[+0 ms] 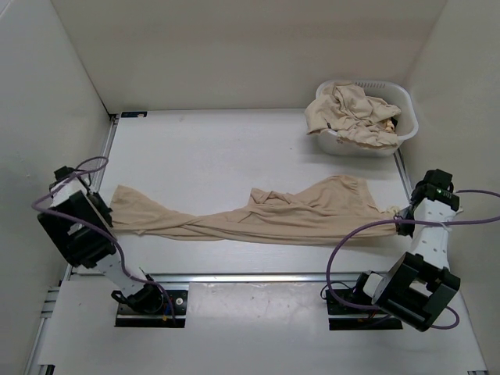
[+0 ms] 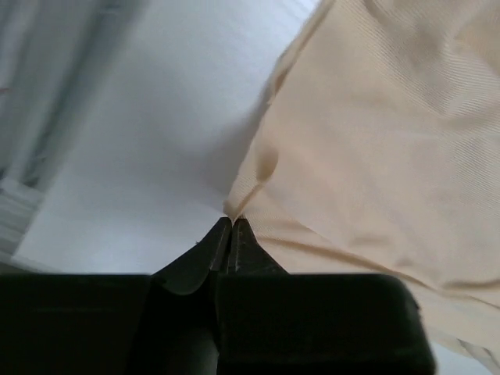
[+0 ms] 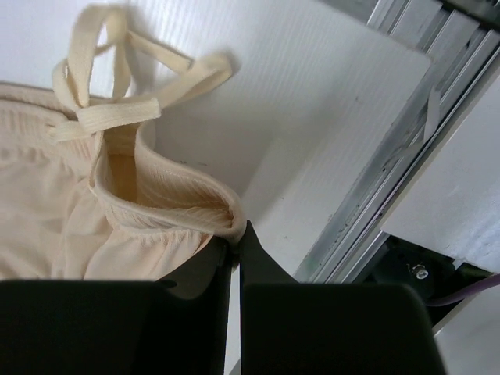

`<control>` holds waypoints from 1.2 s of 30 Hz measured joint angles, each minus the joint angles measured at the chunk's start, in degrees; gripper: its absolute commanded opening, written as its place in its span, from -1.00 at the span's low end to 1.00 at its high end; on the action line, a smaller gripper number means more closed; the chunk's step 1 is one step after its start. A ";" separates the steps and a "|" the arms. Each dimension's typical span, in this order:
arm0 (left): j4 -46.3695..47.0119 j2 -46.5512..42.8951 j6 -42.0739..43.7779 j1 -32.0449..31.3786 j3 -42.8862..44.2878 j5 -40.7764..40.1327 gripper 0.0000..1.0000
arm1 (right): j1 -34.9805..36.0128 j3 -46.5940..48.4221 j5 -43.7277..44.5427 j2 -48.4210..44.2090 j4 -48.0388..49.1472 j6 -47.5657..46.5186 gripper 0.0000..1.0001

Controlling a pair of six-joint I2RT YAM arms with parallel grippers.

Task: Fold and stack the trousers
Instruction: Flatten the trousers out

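Note:
One pair of beige trousers point(image 1: 258, 217) lies stretched left to right across the table, twisted in the middle. My left gripper point(image 1: 108, 205) is shut on the leg end at the left; the left wrist view shows the fabric point(image 2: 375, 141) pinched at my left gripper's point(image 2: 233, 222) tips. My right gripper point(image 1: 400, 214) is shut on the waistband at the right; the right wrist view shows the elastic waistband point(image 3: 172, 207) clamped in my right gripper point(image 3: 236, 233), with its drawstring point(image 3: 117, 109) loose on the table.
A white plastic laundry basket point(image 1: 404, 133) at the back right holds more crumpled beige trousers point(image 1: 351, 113). A metal rail point(image 3: 398, 148) runs along the table's right edge. White walls enclose the table on three sides.

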 measured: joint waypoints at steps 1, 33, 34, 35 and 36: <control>-0.72 -2.16 0.00 0.94 0.11 -0.20 -0.72 | -0.09 0.90 0.44 -0.11 -0.22 -0.04 -1.00; -7.89 28.63 0.26 -14.56 45.13 -13.62 0.51 | -1.42 9.60 4.15 9.42 0.55 -3.63 -1.00; -7.78 28.63 0.17 -14.45 45.13 -13.97 0.61 | -1.42 9.60 4.13 9.42 0.68 -3.69 -1.00; -7.52 28.24 0.17 -14.40 44.81 -14.08 0.63 | -1.42 9.60 4.07 9.44 0.70 -3.78 -1.00; -6.95 27.50 0.07 -14.23 43.76 -14.14 0.63 | -1.42 9.60 3.91 9.44 0.72 -3.87 -1.00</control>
